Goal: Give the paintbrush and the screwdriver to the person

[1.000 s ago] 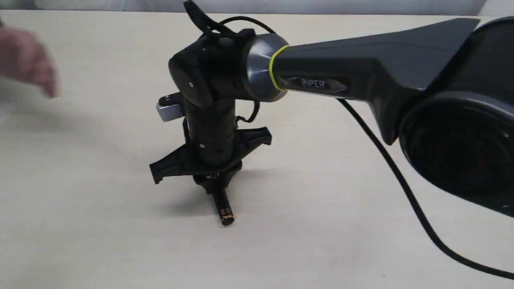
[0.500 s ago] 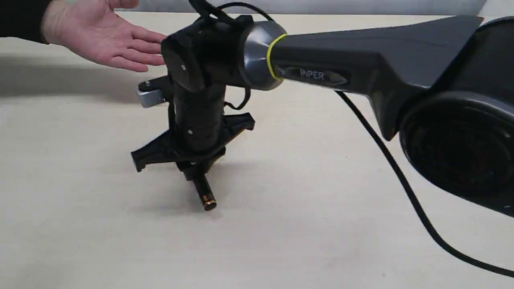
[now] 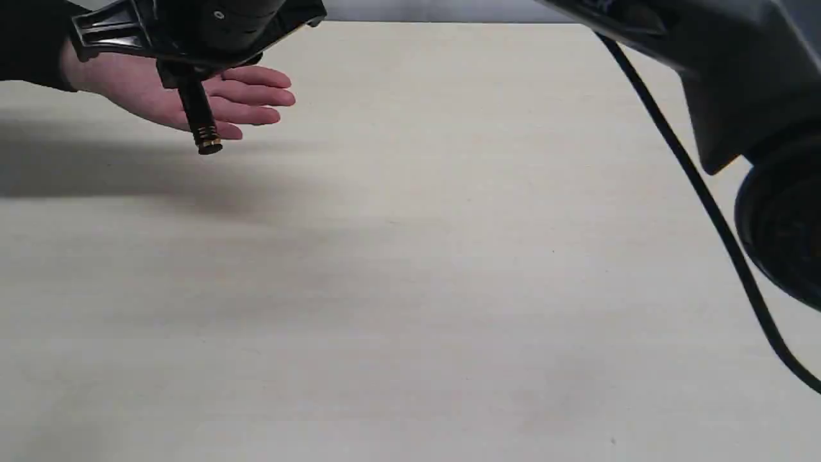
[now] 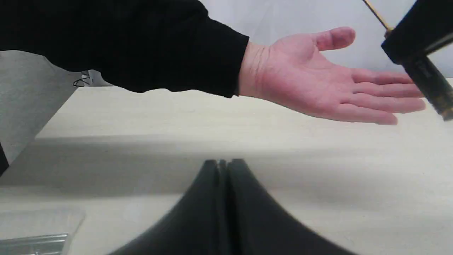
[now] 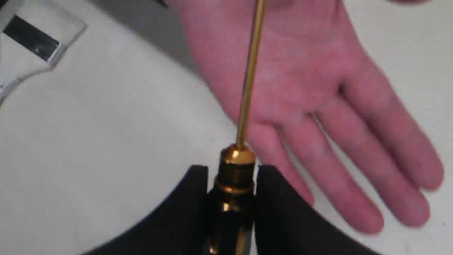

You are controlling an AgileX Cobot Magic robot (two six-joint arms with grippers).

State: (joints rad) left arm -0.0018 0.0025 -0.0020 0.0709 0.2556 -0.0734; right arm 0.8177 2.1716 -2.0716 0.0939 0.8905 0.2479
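Right tool (image 5: 232,170) clamped on the screwdriver (image 3: 199,119) handle, raised off the table (image 3: 410,256), beside the fingers of the person's hand (image 4: 311,85), palm up. Left tool (image 4: 223,164): jaws pressed together, nothing between.

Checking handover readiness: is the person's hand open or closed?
Open: the hand lies palm up, fingers straight, empty; the right gripper grips the screwdriver.
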